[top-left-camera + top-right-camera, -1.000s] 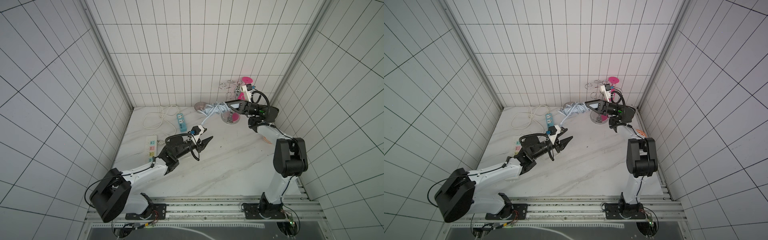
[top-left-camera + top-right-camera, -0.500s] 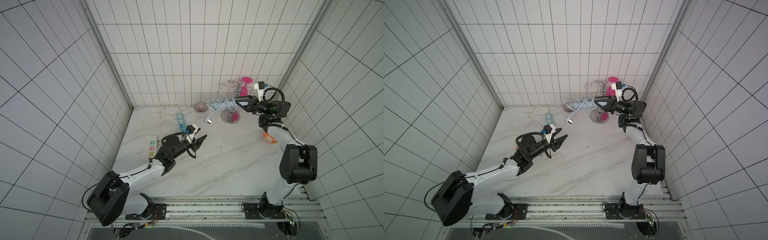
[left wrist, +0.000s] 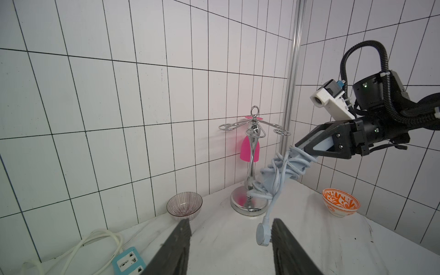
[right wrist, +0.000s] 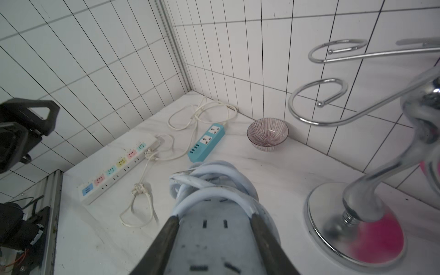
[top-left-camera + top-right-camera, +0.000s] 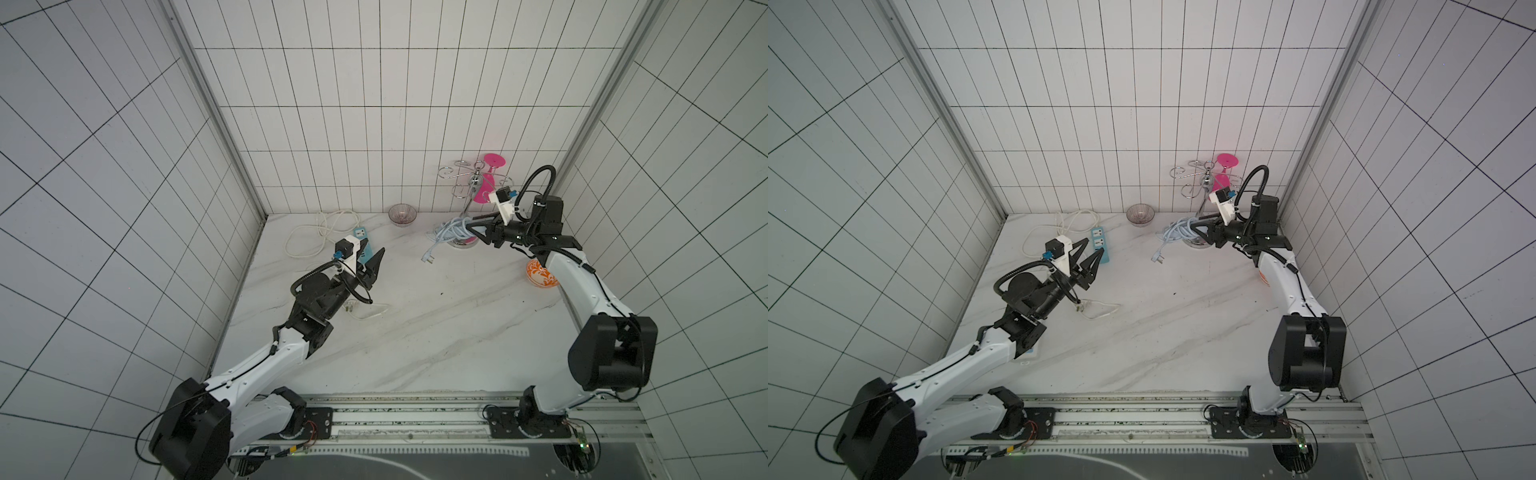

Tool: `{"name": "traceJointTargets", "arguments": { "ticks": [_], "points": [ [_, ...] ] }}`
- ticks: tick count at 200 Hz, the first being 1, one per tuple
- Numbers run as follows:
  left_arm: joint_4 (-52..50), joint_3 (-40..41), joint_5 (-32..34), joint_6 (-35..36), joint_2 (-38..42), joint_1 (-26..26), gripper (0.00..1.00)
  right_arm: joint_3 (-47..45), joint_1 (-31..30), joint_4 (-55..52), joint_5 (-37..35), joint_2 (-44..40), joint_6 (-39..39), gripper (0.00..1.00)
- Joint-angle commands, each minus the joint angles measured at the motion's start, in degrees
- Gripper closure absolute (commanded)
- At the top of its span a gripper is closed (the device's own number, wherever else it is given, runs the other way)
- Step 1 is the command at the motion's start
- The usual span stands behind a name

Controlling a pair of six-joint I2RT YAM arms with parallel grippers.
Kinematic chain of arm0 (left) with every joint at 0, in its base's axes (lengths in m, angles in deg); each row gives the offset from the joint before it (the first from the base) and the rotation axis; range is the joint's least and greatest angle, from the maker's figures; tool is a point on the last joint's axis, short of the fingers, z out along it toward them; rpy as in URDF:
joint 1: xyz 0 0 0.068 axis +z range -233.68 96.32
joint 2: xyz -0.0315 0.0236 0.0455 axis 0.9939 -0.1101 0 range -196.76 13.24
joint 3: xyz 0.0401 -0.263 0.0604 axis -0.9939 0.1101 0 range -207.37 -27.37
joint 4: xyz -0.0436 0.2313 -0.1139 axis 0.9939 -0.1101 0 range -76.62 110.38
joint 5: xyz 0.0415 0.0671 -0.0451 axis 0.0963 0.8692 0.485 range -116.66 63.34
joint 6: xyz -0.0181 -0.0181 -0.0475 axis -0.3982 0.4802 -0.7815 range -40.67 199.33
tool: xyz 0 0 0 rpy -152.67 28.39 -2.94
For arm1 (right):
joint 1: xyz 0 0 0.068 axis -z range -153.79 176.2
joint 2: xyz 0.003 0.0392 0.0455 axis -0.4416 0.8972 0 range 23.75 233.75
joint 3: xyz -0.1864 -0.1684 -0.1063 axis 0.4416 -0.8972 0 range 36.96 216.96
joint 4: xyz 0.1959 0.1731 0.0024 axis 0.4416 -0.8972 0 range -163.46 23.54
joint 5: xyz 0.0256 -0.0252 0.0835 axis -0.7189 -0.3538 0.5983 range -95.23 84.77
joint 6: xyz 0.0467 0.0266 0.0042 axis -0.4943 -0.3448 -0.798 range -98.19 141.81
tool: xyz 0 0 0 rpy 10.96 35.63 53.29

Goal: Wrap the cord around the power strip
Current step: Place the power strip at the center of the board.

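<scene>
At the far right of the counter [image 5: 436, 332], the right tool [image 5: 473, 227] pinches the power strip [image 4: 214, 238] by one end, a finger on each long side. The power strip is held off the counter, slanting down beside a chrome rack [image 3: 252, 166] that carries a pink glass [image 3: 245, 150]. The cord [image 4: 214, 171] is wound around the power strip's free end in loose, uneven loops. One short tail hangs down from the loops and ends in the plug [image 3: 263, 235], low over the counter; whether it touches I cannot tell.

Well apart, on the left, the left tool [image 5: 1093, 246] hangs above the counter with its fingers spread and nothing between them, pointing toward the far right. A turquoise strip [image 4: 207, 142] lies under it, a white strip [image 4: 116, 166] lies nearer on the left, and thin cream cables [image 4: 190, 119] loop around both. A striped bowl [image 5: 402, 214] sits by the far wall, and an orange bowl [image 5: 540, 274] lies on the right under the right arm.
</scene>
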Motion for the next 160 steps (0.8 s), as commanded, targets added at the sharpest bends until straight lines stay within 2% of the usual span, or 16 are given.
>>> {"name": "traceJointTargets", "arguments": {
  "ticks": [1,28,66,96,130,160],
  "points": [
    [-0.56,-0.02,1.74,-1.17,-0.25,0.36,0.46,2.73,-2.69,-4.94,-8.59,-4.47,12.21,1.00],
    [-0.35,0.03,1.74,-1.73,-0.30,0.52,0.46,-0.18,-5.52,-6.00,-15.56,-7.61,16.84,1.00],
    [-0.38,0.26,1.38,-2.17,0.22,0.62,0.46,1.06,-14.47,-15.19,-28.92,-6.96,23.47,1.00],
    [-0.48,0.55,1.53,-2.38,0.93,0.49,0.46,-2.35,-21.62,-16.29,-38.72,-5.80,24.44,1.00],
    [-0.38,1.19,2.45,-2.50,1.73,0.48,0.46,-5.54,-26.74,-16.27,-45.31,-2.73,24.06,1.00],
    [-0.02,2.25,3.46,-2.78,2.70,0.51,0.45,-10.93,-30.57,-11.45,-49.59,0.34,22.95,1.00]
  ]
}}
